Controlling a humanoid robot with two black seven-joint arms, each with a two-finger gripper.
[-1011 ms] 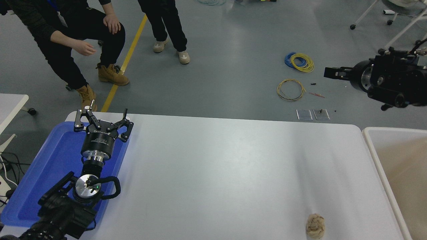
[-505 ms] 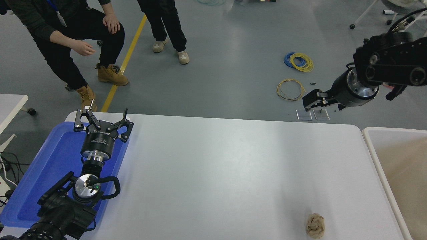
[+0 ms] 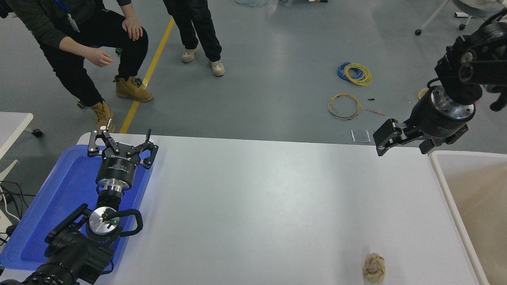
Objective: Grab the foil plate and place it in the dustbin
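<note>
The foil plate is out of view. The dustbin (image 3: 443,186), with a thick off-white rim and a beige inside, stands off the table's right end and is cut by the picture's edge. My right gripper (image 3: 402,152) hangs over the table's far right corner, just left of the dustbin's far corner. It points down and to the left, open, with nothing between its fingers. My left gripper (image 3: 121,139) is parked over the blue tray at the lower left, open and empty.
A flat blue tray (image 3: 59,198) lies at the table's left end. A small beige paper ball (image 3: 374,268) sits near the front right edge. Two people are on the floor beyond the far left side. Wire coils (image 3: 354,73) lie on the floor.
My right arm has swung from high over the floor toward me, to the table's far right corner beside the dustbin. The left arm has stayed still.
</note>
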